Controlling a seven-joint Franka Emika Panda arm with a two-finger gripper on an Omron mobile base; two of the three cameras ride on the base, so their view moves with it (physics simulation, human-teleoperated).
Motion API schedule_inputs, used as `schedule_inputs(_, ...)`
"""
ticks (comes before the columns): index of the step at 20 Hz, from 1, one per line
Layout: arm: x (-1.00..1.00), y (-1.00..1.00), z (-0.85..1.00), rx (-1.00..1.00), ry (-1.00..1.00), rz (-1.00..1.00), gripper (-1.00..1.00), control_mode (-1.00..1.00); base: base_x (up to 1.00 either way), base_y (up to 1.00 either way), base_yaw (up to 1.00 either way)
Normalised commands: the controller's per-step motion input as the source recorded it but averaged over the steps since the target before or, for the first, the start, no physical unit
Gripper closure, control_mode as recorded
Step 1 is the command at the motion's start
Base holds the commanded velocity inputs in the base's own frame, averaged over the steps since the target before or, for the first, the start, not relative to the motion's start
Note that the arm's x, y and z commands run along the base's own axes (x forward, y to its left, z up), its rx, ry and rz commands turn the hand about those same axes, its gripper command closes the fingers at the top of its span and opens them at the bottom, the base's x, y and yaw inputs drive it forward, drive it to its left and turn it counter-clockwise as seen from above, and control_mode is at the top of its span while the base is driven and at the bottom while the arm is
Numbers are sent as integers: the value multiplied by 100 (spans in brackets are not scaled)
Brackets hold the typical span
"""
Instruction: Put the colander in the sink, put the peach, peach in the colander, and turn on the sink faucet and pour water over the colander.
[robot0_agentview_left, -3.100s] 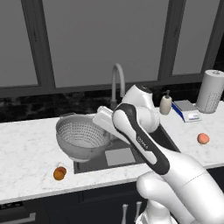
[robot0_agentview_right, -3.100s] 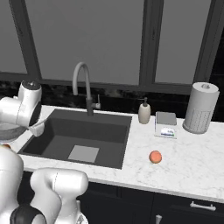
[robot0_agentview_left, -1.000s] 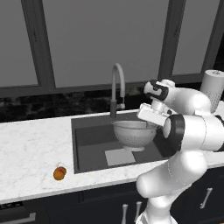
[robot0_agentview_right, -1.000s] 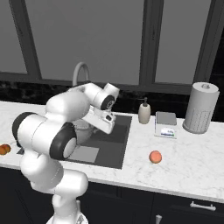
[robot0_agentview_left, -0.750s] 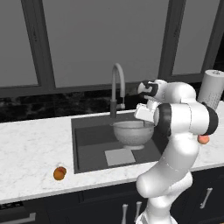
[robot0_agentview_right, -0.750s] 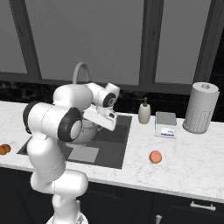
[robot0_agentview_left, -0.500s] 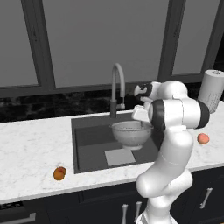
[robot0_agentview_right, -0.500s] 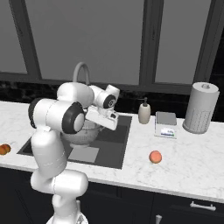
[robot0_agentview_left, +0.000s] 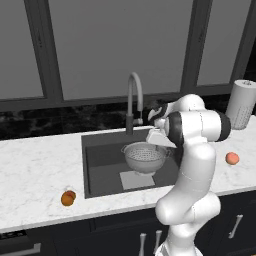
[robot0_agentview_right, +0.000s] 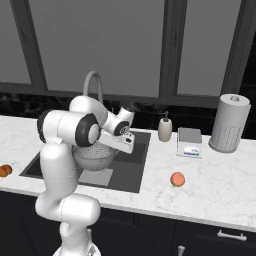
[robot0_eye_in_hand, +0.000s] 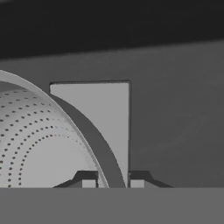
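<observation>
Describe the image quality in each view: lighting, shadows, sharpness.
Left base view: flat, even rendered light, no glare, only a faint shadow under the colander in the sink. Right base view: equally even and sharp, arm blocks part of the colander. Hand view: dim and grey, soft edges, the colander rim looms large between the claw tips.

The grey perforated colander hangs upright over the dark sink, above the paler square on the basin floor. The slim gooseneck faucet arches just behind it. The deep orange peach sits on the surface left of the sink, the paler peach well apart on the right.
</observation>
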Motion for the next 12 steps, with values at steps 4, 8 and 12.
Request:
schedule_inputs(4,29,5,-49,0,0,0,100,-100,0,0,0)
schedule_inputs(8,30,8,-37,0,0,0,100,-100,0,0,0)
schedule_inputs(12,29,6,-35,0,0,0,100,-100,0,0,0)
